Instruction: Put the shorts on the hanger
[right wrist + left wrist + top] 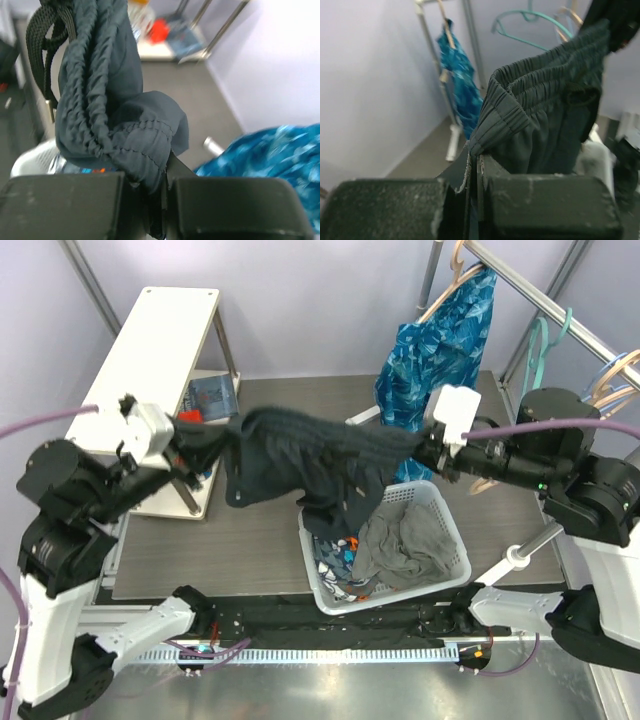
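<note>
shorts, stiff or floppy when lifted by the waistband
Probably floppy: the shorts sag between the left end effector and right end effector. Likely light, since small pinches hold them. The gathered waistband may bunch rather than slide.

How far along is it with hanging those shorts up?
Done: shorts lifted above the basket. In hand: left gripper and right gripper both pinch the waistband, stretching it between them. Left: getting them onto the hanger, untouched at the far right.
</note>
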